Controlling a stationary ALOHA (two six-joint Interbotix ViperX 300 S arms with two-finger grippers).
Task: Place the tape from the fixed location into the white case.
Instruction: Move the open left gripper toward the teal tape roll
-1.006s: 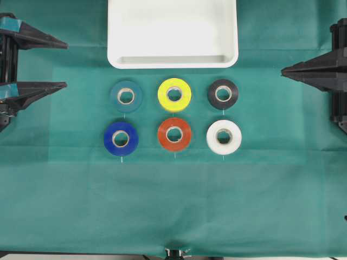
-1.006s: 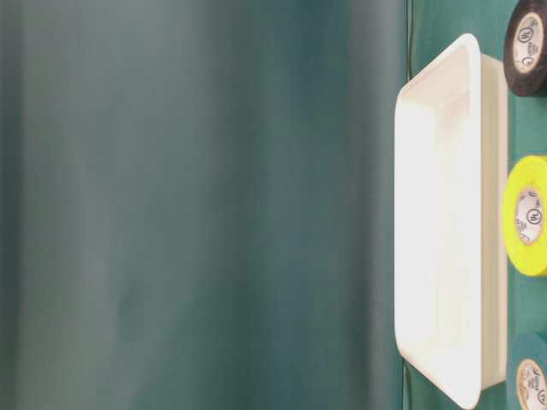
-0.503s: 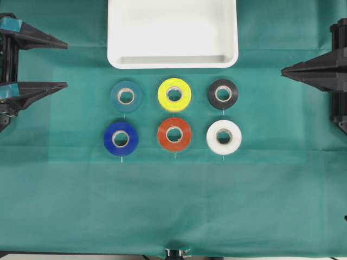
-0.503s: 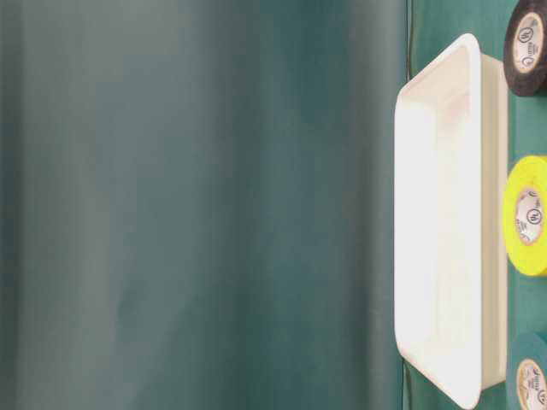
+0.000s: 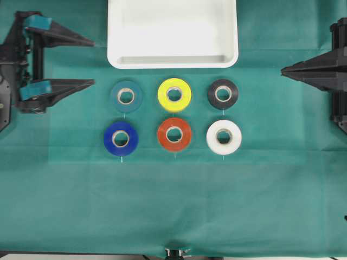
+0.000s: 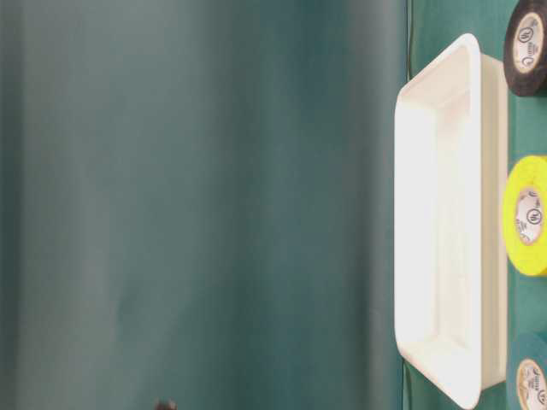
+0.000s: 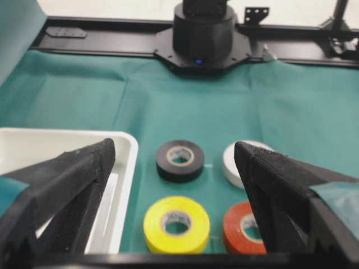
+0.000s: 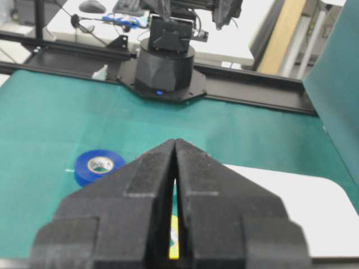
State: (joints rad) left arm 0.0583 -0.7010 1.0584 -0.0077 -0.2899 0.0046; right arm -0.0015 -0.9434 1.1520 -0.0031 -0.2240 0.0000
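My left claw [image 5: 92, 61] is spread wide, black fingers with teal pads, holding nothing and touching nothing. It hangs over the green-cloth table [image 5: 173, 200] at the left, tips pointing toward the rolls, just left of the teal roll of tape with a pale core [image 5: 126, 96] but apart from it. In the left wrist view the two fingers frame the scene, with the rim of the shallow white rectangular case [image 7: 126, 162] behind the left finger.

My right claw [image 5: 283, 70] is pressed together, fingers meeting along a thin seam in the right wrist view, nothing between them. It sits at the right edge, well apart from the rolls.

The teal tape lies flat on the table, top-left of a two-by-three grid, just below the white case [image 5: 172, 59] and not touching it. Beside it are a yellow roll [image 5: 174, 94] and a black roll [image 5: 223, 93]; below are a dark-blue roll [image 5: 121, 138], an orange-red roll [image 5: 174, 134] and a white roll [image 5: 224, 137]. Nothing lies inside the case.
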